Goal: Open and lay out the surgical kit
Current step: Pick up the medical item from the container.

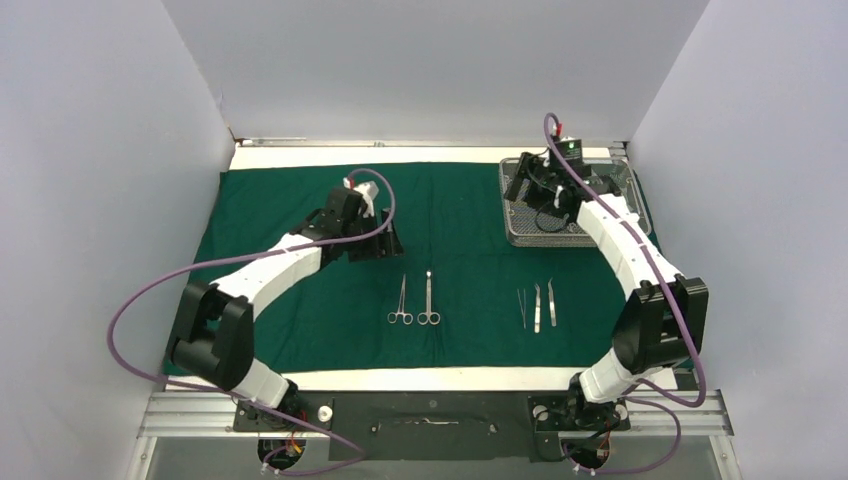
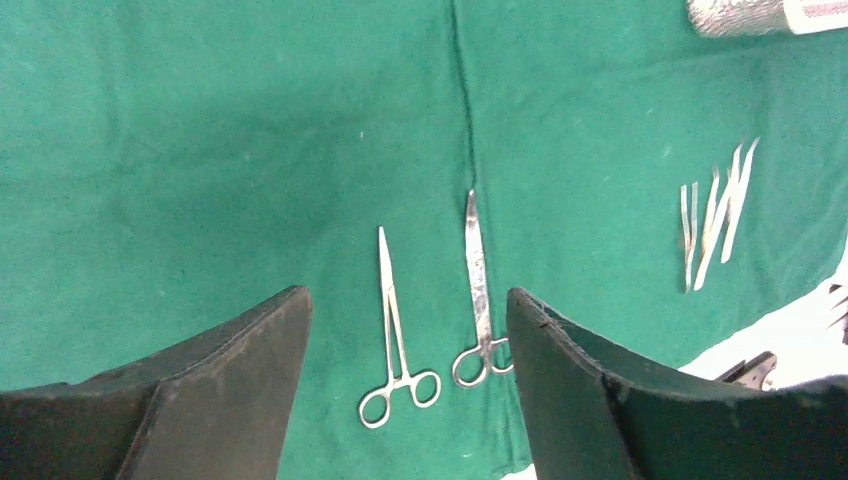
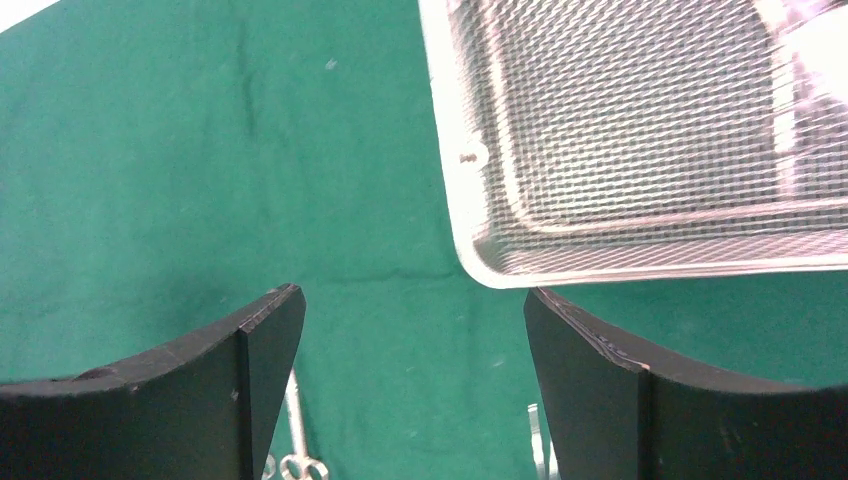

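Observation:
The dark green cloth [image 1: 300, 200] of the surgical kit lies spread flat over the table. Two ring-handled forceps [image 1: 401, 300] [image 1: 428, 298] rest side by side on it at centre front. Three tweezers [image 1: 537, 305] lie to their right. The silver wire-mesh tray [image 1: 520, 235] stands at the back right. My left gripper [image 1: 378, 243] hovers open above the cloth behind the forceps [image 2: 390, 310] [image 2: 477, 275], holding nothing [image 2: 406, 292]. My right gripper [image 1: 520, 190] is open and empty [image 3: 412, 290] at the tray's near left corner [image 3: 480, 260].
Bare white table [image 1: 420, 378] shows in front of the cloth and as a strip behind it. Grey walls enclose the left, back and right. A white object [image 3: 820, 40] lies inside the tray. The tweezers [image 2: 715, 215] lie near the cloth's front edge.

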`<state>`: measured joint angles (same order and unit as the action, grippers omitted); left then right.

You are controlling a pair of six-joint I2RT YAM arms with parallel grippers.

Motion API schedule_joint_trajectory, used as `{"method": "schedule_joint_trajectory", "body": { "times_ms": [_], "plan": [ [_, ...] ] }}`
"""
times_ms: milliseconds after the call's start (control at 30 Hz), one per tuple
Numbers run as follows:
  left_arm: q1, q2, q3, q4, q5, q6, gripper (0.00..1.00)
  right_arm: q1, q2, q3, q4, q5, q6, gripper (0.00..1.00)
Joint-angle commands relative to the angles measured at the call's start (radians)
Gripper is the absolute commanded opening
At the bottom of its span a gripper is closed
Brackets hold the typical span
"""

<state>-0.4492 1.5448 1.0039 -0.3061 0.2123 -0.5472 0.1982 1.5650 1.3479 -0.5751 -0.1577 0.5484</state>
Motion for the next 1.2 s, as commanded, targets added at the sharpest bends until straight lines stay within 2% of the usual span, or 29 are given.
{"method": "schedule_joint_trajectory", "body": {
  "times_ms": [0,100,133,200,400,467,600,800,900,1167],
  "plan": [
    [0.028,-0.125,0.108,-0.075,-0.078,0.088,0.72,-0.056,0.056,0.122,-0.091,0.147,-0.176,0.79],
    [0.071,-0.184,0.137,-0.099,-0.102,0.117,0.77,-0.102,0.128,0.18,-0.14,0.23,-0.258,0.82],
    [0.088,-0.202,0.145,-0.107,-0.103,0.125,0.8,-0.118,0.153,0.207,-0.161,0.245,-0.264,0.96],
    [0.116,-0.23,0.158,-0.123,-0.105,0.139,0.84,-0.152,0.201,0.254,-0.191,0.251,-0.27,0.9],
    [0.147,-0.261,0.18,-0.162,-0.131,0.177,0.89,-0.195,0.242,0.273,-0.138,0.246,-0.281,0.9],
    [0.149,-0.262,0.176,-0.16,-0.129,0.175,0.9,-0.216,0.277,0.283,-0.152,0.239,-0.295,0.9],
    [0.15,-0.253,0.169,-0.152,-0.134,0.169,0.91,-0.237,0.327,0.293,-0.172,0.235,-0.325,0.98],
    [0.152,-0.224,0.17,-0.153,-0.128,0.162,0.91,-0.27,0.4,0.311,-0.168,0.22,-0.343,0.77],
    [0.153,-0.21,0.169,-0.147,-0.125,0.154,0.91,-0.279,0.44,0.335,-0.162,0.182,-0.355,0.62],
    [0.163,-0.178,0.174,-0.144,-0.108,0.136,0.91,-0.327,0.568,0.414,-0.2,0.063,-0.306,0.56]
  ]
}}
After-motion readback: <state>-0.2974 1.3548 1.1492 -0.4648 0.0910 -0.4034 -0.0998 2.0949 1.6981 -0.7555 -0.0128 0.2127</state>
